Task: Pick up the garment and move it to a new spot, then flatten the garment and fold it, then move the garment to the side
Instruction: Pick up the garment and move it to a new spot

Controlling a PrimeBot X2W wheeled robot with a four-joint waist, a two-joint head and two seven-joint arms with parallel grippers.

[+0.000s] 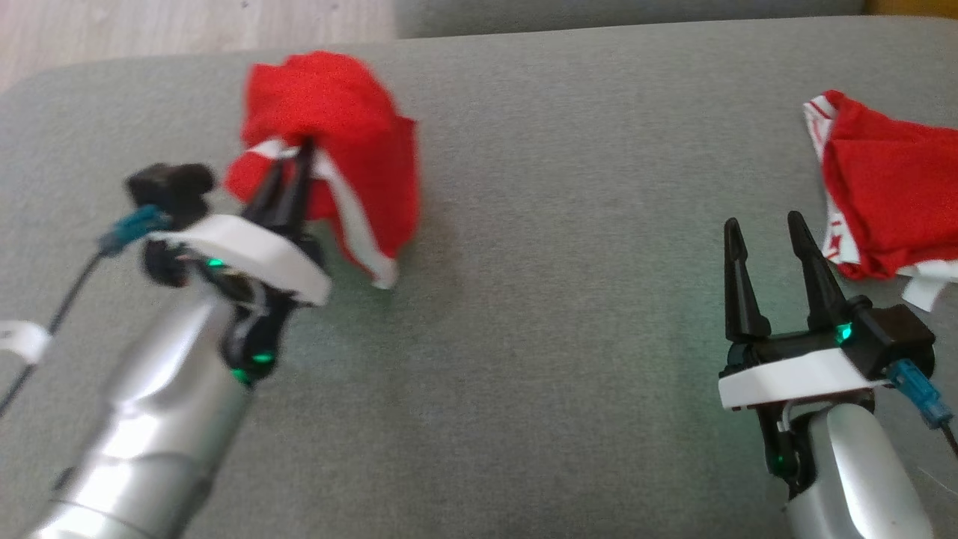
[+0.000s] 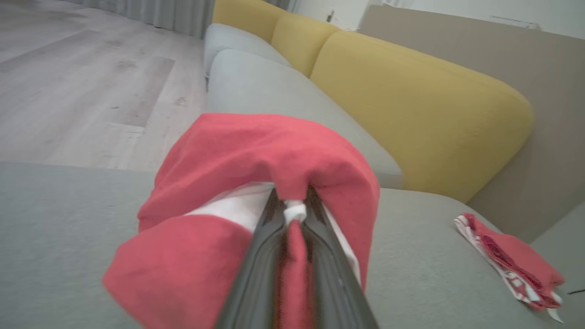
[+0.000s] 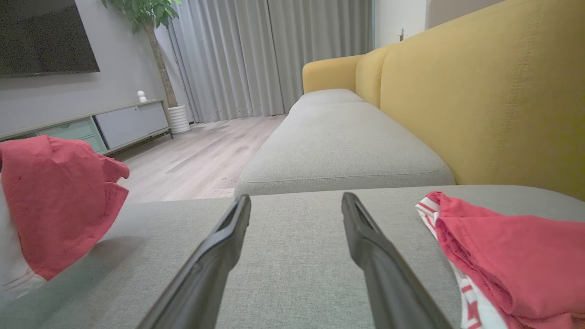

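A red garment with white trim [image 1: 337, 142] hangs bunched from my left gripper [image 1: 303, 150], lifted off the grey sofa cushion [image 1: 554, 299] at the left. The left gripper [image 2: 295, 205] is shut on a fold of this garment [image 2: 256, 155], red cloth draping over both fingers. The same garment [image 3: 55, 196] shows at the left of the right wrist view. My right gripper [image 1: 760, 224] stands open above the cushion at the lower right, holding nothing. Its fingers [image 3: 228, 228] are spread wide over the grey fabric.
A second red and white garment [image 1: 887, 195] lies folded on the cushion at the far right, just beside my right gripper; it appears again as a folded stack [image 3: 512, 256] and as a small folded bundle. Yellow sofa backrests [image 3: 480, 91] rise behind. Wooden floor [image 2: 82, 77] lies beyond the cushion's far edge.
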